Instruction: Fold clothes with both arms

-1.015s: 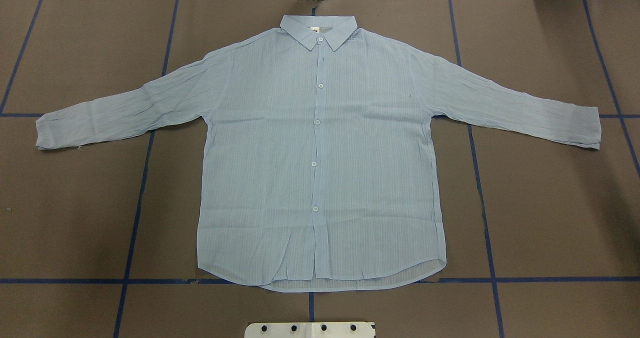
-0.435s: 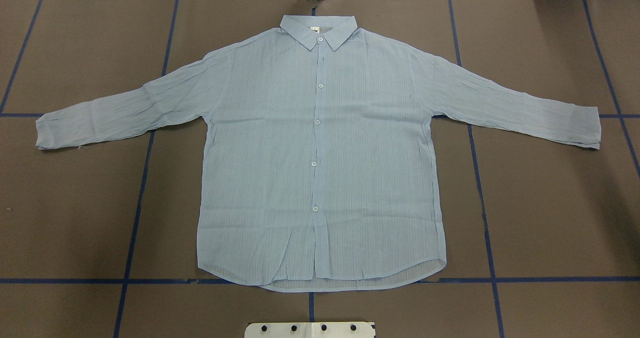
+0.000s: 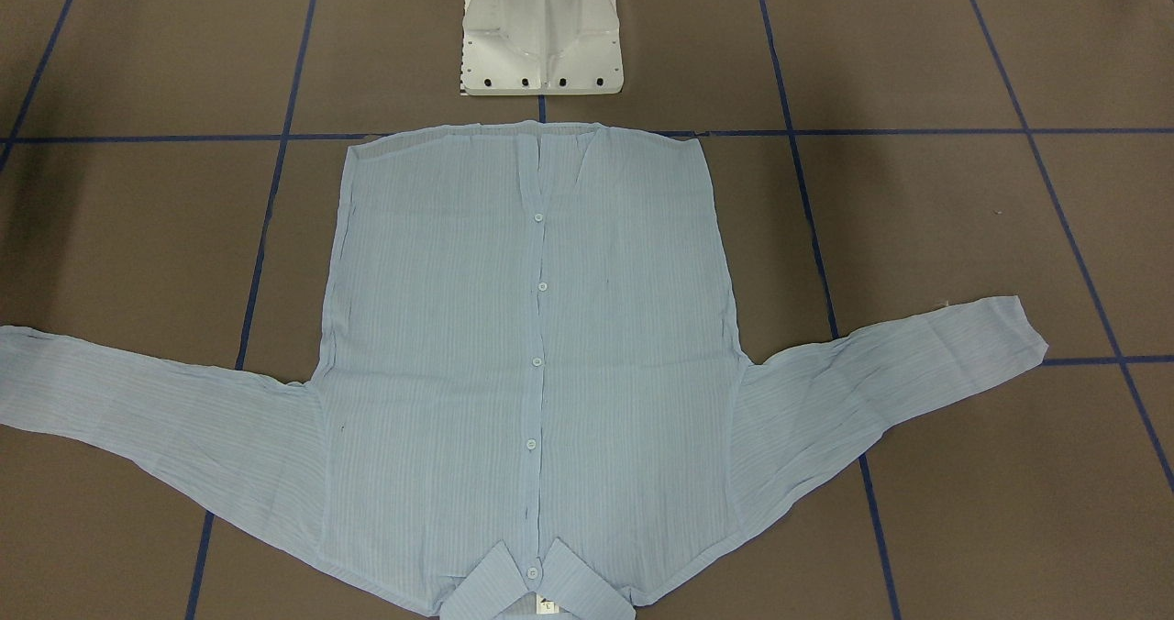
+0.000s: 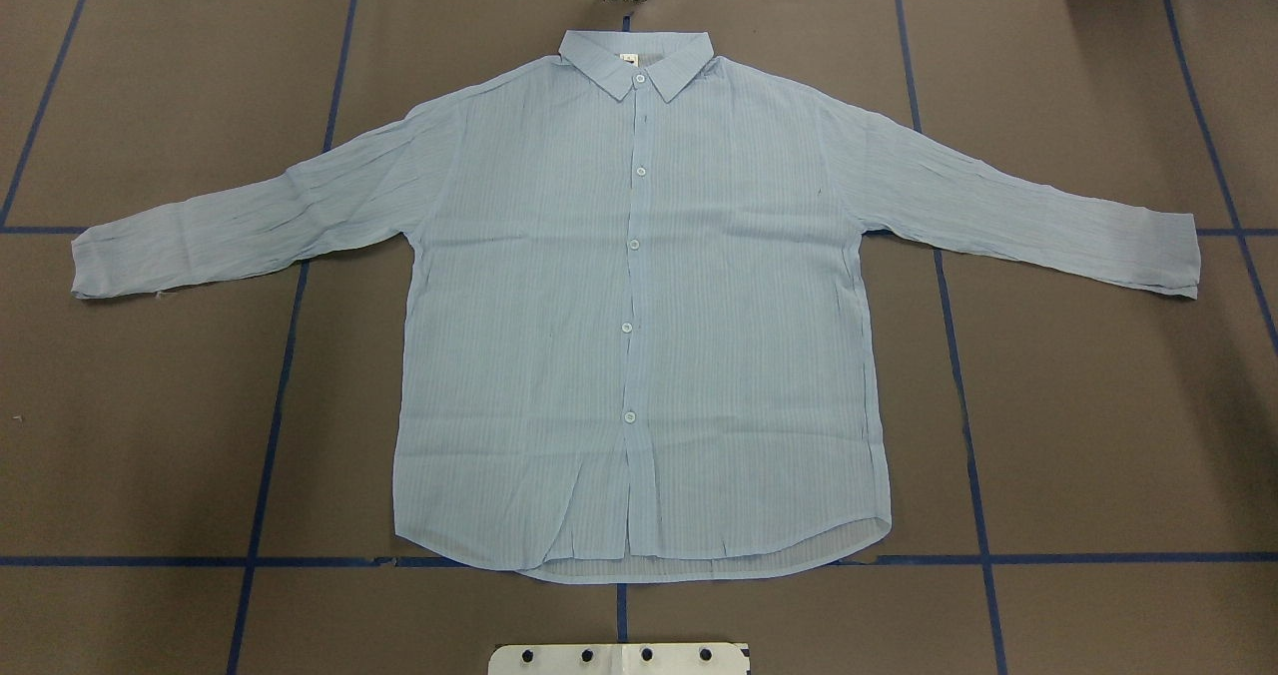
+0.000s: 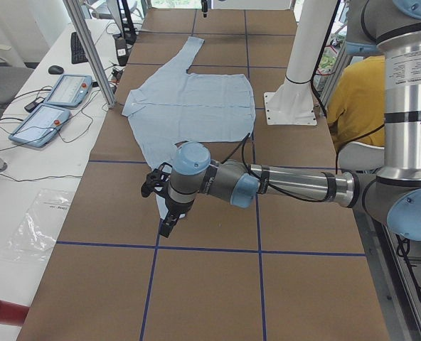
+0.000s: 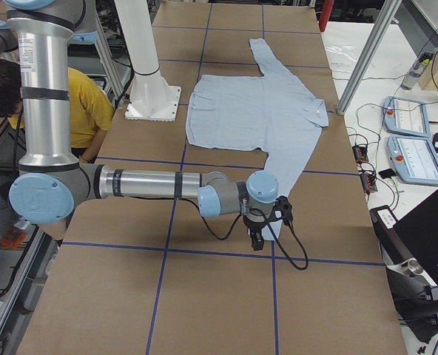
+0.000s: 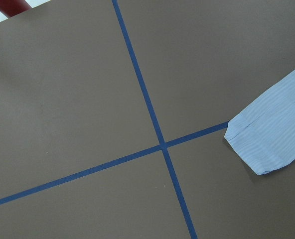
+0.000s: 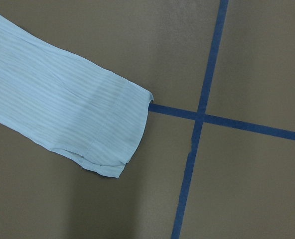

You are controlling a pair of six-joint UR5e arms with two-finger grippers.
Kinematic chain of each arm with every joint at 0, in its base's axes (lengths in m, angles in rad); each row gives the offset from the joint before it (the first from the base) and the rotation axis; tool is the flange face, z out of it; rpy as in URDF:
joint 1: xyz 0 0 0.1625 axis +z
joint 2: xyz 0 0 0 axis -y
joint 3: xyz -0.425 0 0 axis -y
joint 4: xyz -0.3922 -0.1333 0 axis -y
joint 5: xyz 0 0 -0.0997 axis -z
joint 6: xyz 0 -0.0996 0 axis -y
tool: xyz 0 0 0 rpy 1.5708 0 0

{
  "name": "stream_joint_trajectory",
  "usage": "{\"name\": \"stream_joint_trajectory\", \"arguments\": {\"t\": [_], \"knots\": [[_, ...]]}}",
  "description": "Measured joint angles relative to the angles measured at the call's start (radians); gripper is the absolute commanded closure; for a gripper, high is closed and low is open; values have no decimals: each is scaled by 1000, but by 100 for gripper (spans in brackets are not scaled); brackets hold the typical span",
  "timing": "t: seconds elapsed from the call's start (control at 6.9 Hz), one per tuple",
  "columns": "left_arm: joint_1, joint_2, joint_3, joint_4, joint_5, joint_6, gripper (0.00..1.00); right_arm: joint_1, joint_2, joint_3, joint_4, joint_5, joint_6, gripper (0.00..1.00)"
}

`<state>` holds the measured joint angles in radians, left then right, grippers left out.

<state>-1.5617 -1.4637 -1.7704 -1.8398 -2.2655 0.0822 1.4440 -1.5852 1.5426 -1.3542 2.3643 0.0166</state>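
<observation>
The light blue button-up shirt [image 4: 639,306] lies flat, front up, on the brown table, collar at the far side and both sleeves spread out; it also shows in the front-facing view [image 3: 532,326]. In the exterior left view my left gripper [image 5: 164,213] hangs over the near sleeve's end. In the exterior right view my right gripper [image 6: 265,224] hangs over the other sleeve's end. I cannot tell whether either is open or shut. The left wrist view shows a cuff [image 7: 272,139] at its right edge. The right wrist view shows a sleeve end [image 8: 68,114]. No fingers show in the wrist views.
The white pedestal base [image 3: 541,33] stands at the near table edge by the shirt hem. Blue tape lines [image 4: 270,435] cross the table. Teach pendants [image 5: 50,106] lie on a side table. A person in yellow [image 5: 356,106] sits behind the robot.
</observation>
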Motion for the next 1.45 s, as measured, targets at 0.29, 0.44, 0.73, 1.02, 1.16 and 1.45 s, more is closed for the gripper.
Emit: {"name": "stream_joint_trajectory", "arguments": {"t": [0.29, 0.44, 0.73, 1.02, 1.16, 1.45], "knots": [[1, 0, 2, -2, -43, -5, 0, -11, 4, -25, 40, 23, 2, 0], [2, 0, 3, -3, -66, -8, 0, -24, 10, -29, 44, 27, 3, 0], [3, -1, 4, -2, -93, -18, 0, -49, 45, -70, 45, 24, 25, 0], [3, -8, 4, -5, -129, -96, 0, -54, 139, -193, 46, 25, 68, 1], [3, -10, 4, -8, -136, -116, 0, -60, 193, -257, 46, 26, 92, 1], [4, -7, 9, -24, -140, -125, 0, -101, 264, -323, 48, 25, 194, 1]]}}
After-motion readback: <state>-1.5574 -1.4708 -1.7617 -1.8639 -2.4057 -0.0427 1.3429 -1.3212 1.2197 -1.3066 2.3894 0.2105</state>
